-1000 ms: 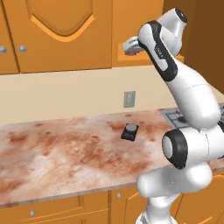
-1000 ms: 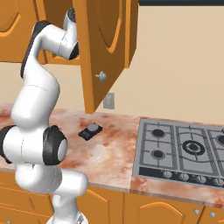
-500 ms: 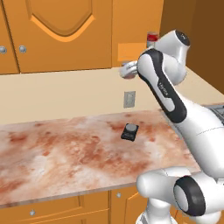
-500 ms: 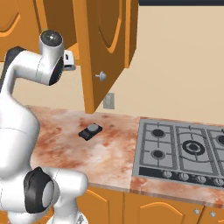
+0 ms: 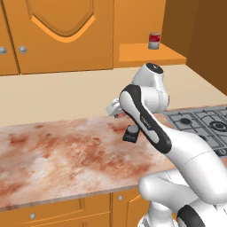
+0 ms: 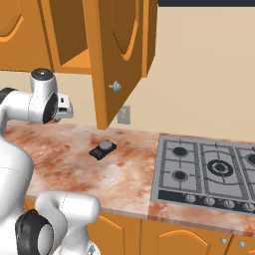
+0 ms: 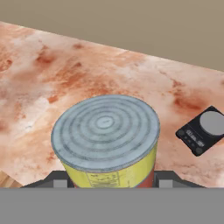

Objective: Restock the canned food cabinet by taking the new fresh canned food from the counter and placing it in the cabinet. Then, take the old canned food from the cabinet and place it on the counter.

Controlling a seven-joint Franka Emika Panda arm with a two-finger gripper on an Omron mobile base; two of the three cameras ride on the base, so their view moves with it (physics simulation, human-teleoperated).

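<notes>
1. Close up, in the hand view, the old canned food (image 7: 107, 144) is showing a ribbed silver-grey lid over a yellow-green band, with a sliver of red at its lower edge; the gripper (image 7: 109, 181) is clamping it from both sides, its tips mostly cut off at the bottom.
2. Beneath it, the counter (image 7: 52, 74) is spreading out as glossy reddish-brown and cream marbled stone, carrying a small flat black scale (image 7: 202, 130) with a round grey plate.
3. In the left base view the arm is hiding most of the can, leaving only a red glimpse by the hand.
4. Farther back, the new fresh canned food (image 5: 154, 41) is standing upright on the cabinet (image 5: 150, 54) ledge.
5. Compared with a second ago, the hand is now sitting lower, out of the niche and above the counter.
</notes>
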